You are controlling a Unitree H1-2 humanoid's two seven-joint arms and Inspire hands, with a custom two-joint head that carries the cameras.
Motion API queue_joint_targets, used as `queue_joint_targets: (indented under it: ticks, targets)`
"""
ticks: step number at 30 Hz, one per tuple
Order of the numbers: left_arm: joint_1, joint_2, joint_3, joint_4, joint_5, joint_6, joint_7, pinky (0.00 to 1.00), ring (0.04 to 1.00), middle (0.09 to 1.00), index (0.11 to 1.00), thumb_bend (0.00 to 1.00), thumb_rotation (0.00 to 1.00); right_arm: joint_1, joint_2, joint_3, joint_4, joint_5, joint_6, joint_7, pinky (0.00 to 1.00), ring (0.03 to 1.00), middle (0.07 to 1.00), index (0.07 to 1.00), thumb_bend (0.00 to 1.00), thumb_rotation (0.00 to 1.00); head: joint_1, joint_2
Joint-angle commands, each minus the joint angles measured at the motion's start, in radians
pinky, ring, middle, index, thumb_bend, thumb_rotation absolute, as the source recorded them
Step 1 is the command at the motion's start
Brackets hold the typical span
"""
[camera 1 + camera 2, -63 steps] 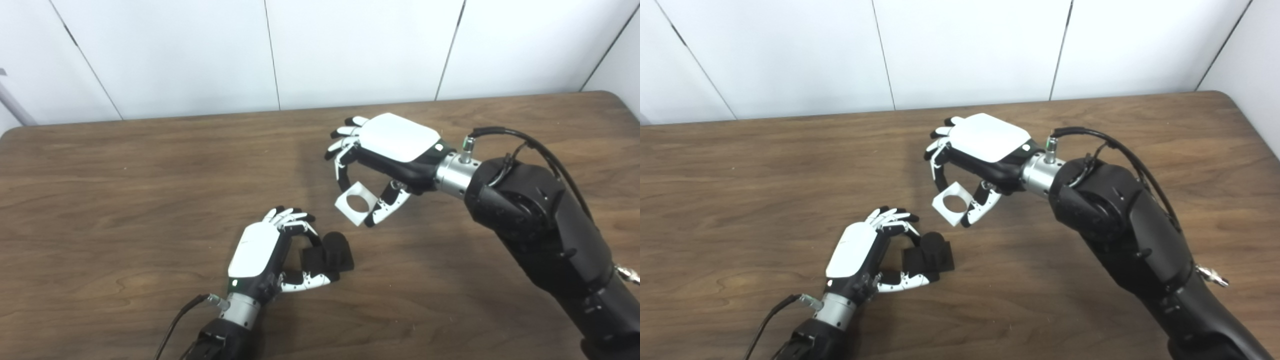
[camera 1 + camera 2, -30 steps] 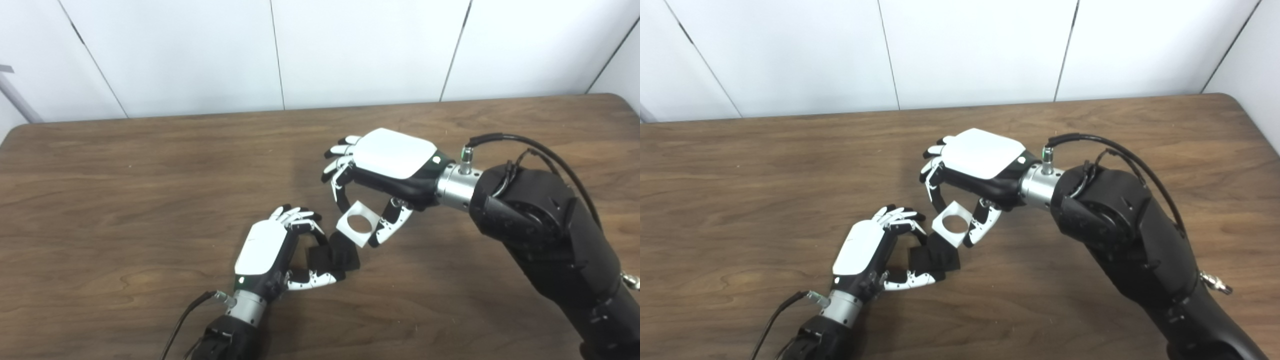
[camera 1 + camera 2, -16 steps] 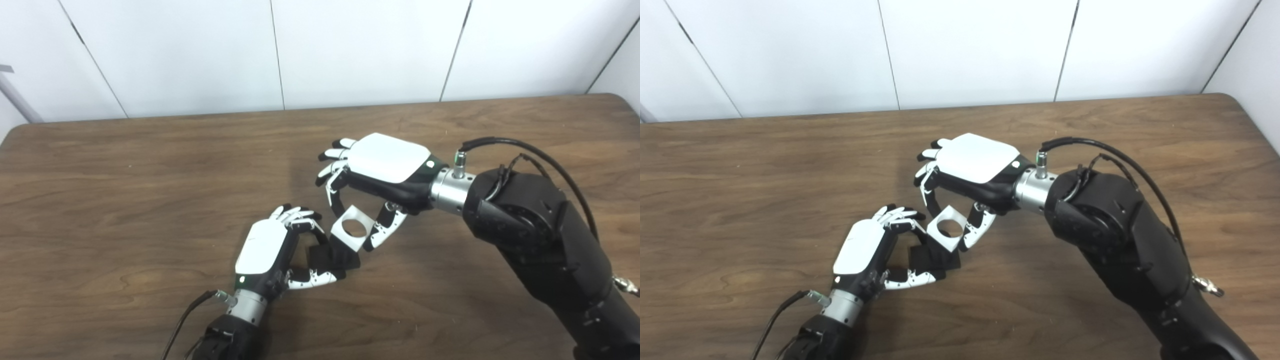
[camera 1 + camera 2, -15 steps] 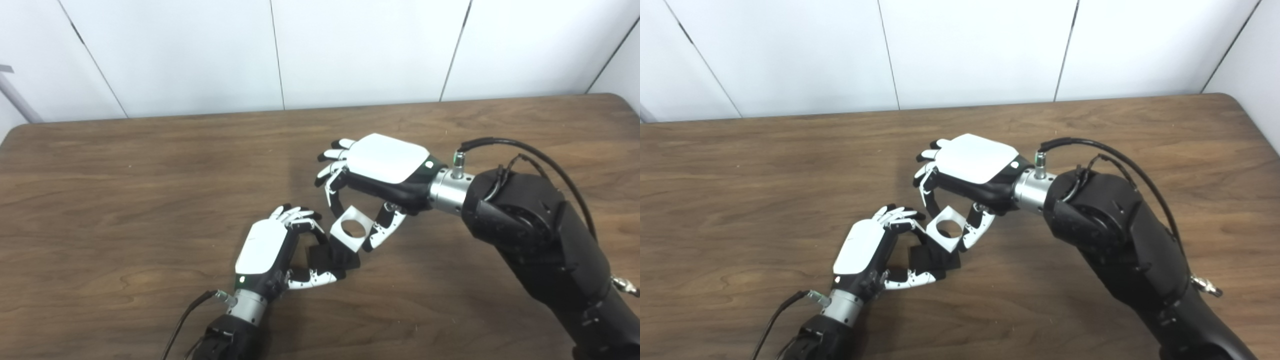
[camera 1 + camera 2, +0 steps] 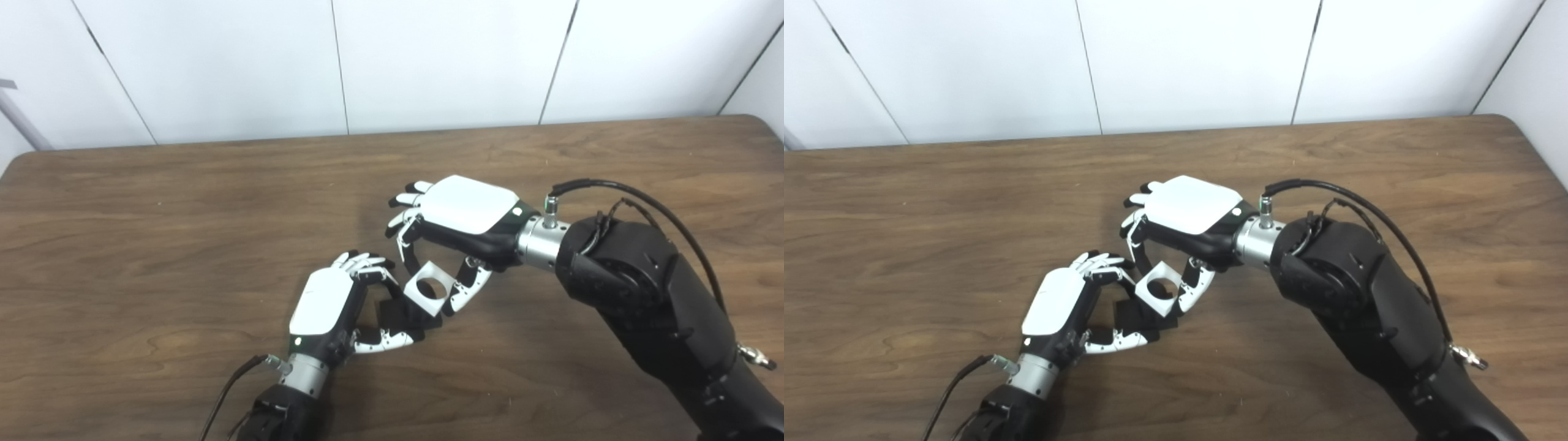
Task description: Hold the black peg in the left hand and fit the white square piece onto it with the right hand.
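Wood-grain table [image 5: 153, 233]; matt black peg [image 5: 398, 313]; smooth white square piece [image 5: 427, 288]

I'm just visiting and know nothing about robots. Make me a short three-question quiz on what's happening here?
1. True or false: the white square piece lies flat on the table.
2. Which hand grips the black peg?
A. left hand
B. right hand
3. Fill in: the opening in the white piece is ____ in shape.

Key: 1 false, the right hand holds it above the peg; 2 A; 3 round.
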Motion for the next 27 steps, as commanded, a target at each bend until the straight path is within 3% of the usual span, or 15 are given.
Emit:
queue_joint_targets:
  ticks: [1, 27]
  targets:
    - [-0.004, -0.001, -0.010, 0.024, 0.016, 0.007, -0.009, 0.93, 0.839, 0.777, 0.487, 0.52, 0.05, -0.024, 0.000, -0.005, -0.014, -0.001, -0.007, -0.009, 1.00, 0.956, 0.826, 0.483, 0.52, 0.13, 0.000, 0.000]
    - [-0.008, -0.006, -0.011, 0.023, 0.008, 0.015, -0.022, 0.94, 0.846, 0.783, 0.487, 0.52, 0.05, -0.035, 0.020, -0.001, 0.027, -0.013, -0.023, -0.039, 1.00, 0.949, 0.826, 0.484, 0.52, 0.13, -0.008, -0.001]
